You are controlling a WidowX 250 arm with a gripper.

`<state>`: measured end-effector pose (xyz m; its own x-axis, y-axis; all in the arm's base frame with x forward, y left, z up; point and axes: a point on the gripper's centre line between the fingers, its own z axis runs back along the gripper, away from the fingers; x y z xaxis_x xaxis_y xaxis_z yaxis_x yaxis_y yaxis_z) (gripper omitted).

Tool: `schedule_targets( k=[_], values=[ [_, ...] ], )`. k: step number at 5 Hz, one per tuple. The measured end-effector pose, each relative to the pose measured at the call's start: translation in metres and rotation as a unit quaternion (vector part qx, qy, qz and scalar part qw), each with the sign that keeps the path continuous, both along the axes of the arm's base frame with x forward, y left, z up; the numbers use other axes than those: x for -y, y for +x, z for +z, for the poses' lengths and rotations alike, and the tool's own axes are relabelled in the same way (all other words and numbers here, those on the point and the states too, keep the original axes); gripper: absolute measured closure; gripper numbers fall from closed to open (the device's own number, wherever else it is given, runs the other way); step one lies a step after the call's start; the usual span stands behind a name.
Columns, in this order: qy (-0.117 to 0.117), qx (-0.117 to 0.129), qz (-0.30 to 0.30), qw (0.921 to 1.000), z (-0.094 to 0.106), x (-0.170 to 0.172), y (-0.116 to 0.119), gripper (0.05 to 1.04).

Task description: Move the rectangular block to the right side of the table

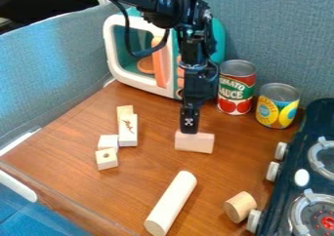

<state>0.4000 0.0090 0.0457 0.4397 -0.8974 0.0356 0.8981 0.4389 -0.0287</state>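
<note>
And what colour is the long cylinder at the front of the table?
The long cylinder is pale cream, seen in the camera view.

the rectangular block (194, 142) is pale pinkish beige, the claw (189, 127) black with a small white mark. the table (140, 181) is warm reddish brown with wood grain. the long cylinder (171, 203) is cream, the short cylinder (240, 206) tan. one pale block (128, 130) bears a dark brown squiggle. the toy microwave (120, 73) is white and teal with orange parts. one can (236, 87) is red, green and white; another can (277, 106) is yellow and blue. the stove (297, 152) is dark teal with off-white knobs (273, 171).
</note>
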Motion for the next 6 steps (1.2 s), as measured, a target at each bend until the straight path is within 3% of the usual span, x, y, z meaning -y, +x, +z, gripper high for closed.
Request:
schedule_targets(
  k=[1,2,3,4,5,6],
  values=[
    [0.002,-0.001,0.012,0.9999,0.0,-0.001,0.0,0.202],
    [0.004,-0.005,0.02,0.9998,-0.003,-0.003,-0.003,0.075],
    [0.008,0.016,0.072,0.9973,0.029,-0.018,-0.021,0.081],
    [0.01,0.046,0.2,0.9787,0.086,-0.041,-0.048,0.084],
    [0.014,0.062,0.312,0.9479,0.108,-0.047,-0.068,0.084],
    [0.035,0.028,0.369,0.9285,0.101,-0.049,-0.066,0.084]
  ],
)
